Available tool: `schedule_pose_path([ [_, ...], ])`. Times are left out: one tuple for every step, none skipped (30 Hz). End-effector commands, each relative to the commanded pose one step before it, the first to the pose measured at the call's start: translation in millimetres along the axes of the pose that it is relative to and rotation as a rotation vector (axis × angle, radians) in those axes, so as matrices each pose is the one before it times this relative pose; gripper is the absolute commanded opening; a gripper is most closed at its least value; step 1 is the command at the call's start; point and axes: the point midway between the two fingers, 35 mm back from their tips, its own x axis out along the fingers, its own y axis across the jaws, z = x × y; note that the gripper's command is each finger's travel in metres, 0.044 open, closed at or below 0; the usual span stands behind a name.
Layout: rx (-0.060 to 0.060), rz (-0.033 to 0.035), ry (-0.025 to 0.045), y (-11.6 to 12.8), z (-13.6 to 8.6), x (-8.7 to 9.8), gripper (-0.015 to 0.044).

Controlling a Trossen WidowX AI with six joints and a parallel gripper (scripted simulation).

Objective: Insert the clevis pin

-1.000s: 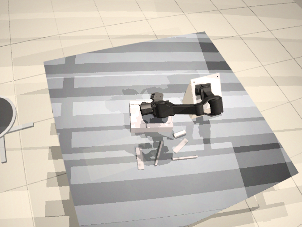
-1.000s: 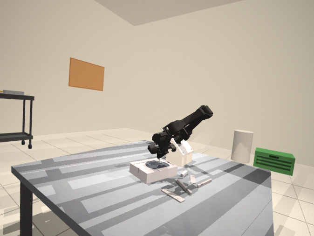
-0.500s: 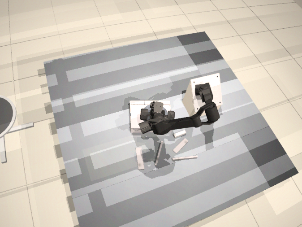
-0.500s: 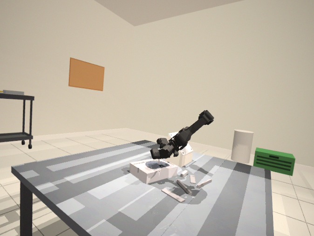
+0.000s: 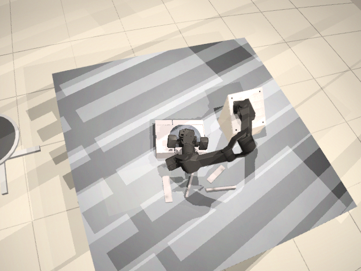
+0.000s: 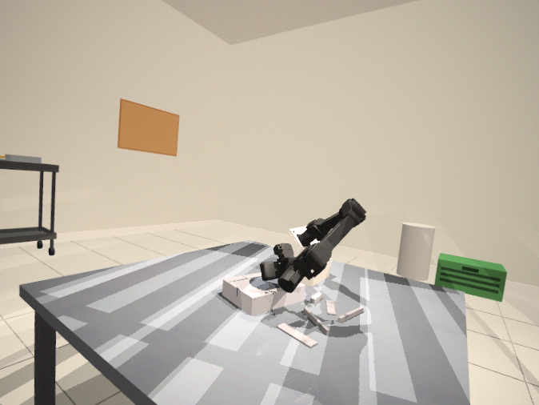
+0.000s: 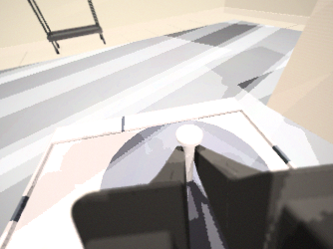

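My gripper [image 7: 188, 152] is shut on the steel pin [image 7: 188, 135], just below its round head, in the wrist view. The gripper leans strongly, and the wrist view looks across the table to the room. The disc [image 5: 174, 130] [image 6: 258, 284] [image 7: 122, 164] lies in the tray [image 5: 160, 141] [image 6: 237, 297] [image 7: 90, 130], beneath the gripper. In the top and exterior views the arm hides the fingertips and the pin. The pin's lower end, the disc's hole and the tray's hole are hidden, so I cannot tell whether the pin is in either hole.
Several pale bars lie in front of the tray, among them a flat one [image 5: 166, 188] [image 6: 297, 334] and a narrow one [image 5: 188, 185] [image 6: 316, 320]. A pale slanted block [image 5: 257, 115] [image 6: 321, 276] stands behind right of the tray, under the arm's base. The arm's elbow is raised high to the right of the tray.
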Motion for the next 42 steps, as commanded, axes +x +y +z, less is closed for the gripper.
schedule_pose_path([
  [0.0077,0.00000,-0.01457,1.59,3.03,3.27,0.0000],
  [0.0000,-0.00001,0.00002,-0.09,-0.42,-0.08,0.0000],
  [0.0000,-0.00001,0.00003,-0.09,-0.63,0.01,0.0000],
  [0.0000,-0.00002,0.00004,-0.08,-0.83,0.14,0.0000],
  [0.0000,-0.00002,0.00004,-0.06,-1.03,0.30,0.0000],
  [0.0000,-0.00003,0.00004,-0.03,-1.21,0.47,0.0000],
  [0.0000,-0.00004,0.00004,0.00,-1.36,0.65,0.0000],
  [0.0000,-0.00004,0.00004,0.03,-1.40,0.77,0.0000],
  [0.0000,-0.00005,0.00003,0.06,-1.38,0.84,0.0000],
  [0.0000,-0.00005,0.00003,0.06,-1.40,0.87,0.0000],
  [0.0000,-0.00005,0.00003,0.05,-1.40,0.87,0.0000],
  [0.0000,-0.00005,0.00003,0.05,-1.40,0.88,0.0000],
  [0.0000,-0.00005,0.00002,0.03,-1.15,0.72,0.0000],
  [0.0000,-0.00003,0.00001,0.00,-0.66,0.51,0.0000],
  [0.0000,-0.00001,0.00000,0.00,-0.22,0.17,0.0000],
  [0.0000,-0.00001,-0.00001,-0.03,0.05,0.12,0.0000],
  [0.0000,0.00000,0.00000,0.00,0.00,0.00,0.0000],
  [0.0000,0.00000,0.00000,0.00,0.00,0.00,0.0000],
  [0.0000,0.00000,0.00000,0.00,0.00,0.00,0.0000],
  [0.0000,0.00000,0.00000,0.00,0.00,0.00,0.0000],
  [0.0000,0.00000,0.00000,0.00,0.00,0.00,0.0000],
  [0.0000,0.00000,0.00000,0.00,0.00,0.00,0.0000],
  [0.0000,0.00000,0.00000,0.00,0.00,0.00,0.0000],
  [0.0000,0.00000,-0.00001,0.00,0.15,-0.05,0.0000],
  [0.0000,0.00001,-0.00001,-0.01,0.33,-0.10,0.0000],
  [0.0000,0.00001,-0.00002,-0.01,0.50,-0.15,0.0000],
  [0.0000,0.00001,-0.00001,-0.01,0.24,-0.07,0.0000],
  [0.0000,0.00000,0.00000,0.00,0.00,0.00,0.0000],
  [0.0000,0.00000,0.00000,0.00,0.00,0.00,0.0000],
  [0.0000,0.00000,0.00000,0.00,0.00,0.00,0.0000],
  [0.0000,-0.00001,-0.00001,-0.16,0.07,0.11,0.0000],
  [0.0000,-0.00003,-0.00002,-0.35,0.15,0.23,0.0000],
  [0.0000,-0.00001,0.00000,-0.10,-0.21,0.14,0.0000],
  [0.0000,-0.00001,0.00000,-0.09,0.01,0.07,0.0000],
  [0.0000,-0.00001,0.00000,-0.08,0.01,0.10,0.0000],
  [0.0000,-0.00001,0.00001,0.01,-0.26,0.09,0.0000],
  [0.0000,0.00001,0.00000,0.02,0.07,-0.10,0.0000],
  [0.0000,0.00001,0.00000,0.05,0.15,-0.21,0.0000],
  [0.0000,0.00001,0.00000,0.03,0.10,-0.14,0.0000],
  [0.0000,0.00001,0.00000,0.19,0.00,-0.01,0.0000],
  [0.0000,0.00002,0.00000,0.41,0.00,-0.01,0.0000],
  [0.0000,0.00004,0.00000,0.67,0.00,-0.02,0.0000],
])
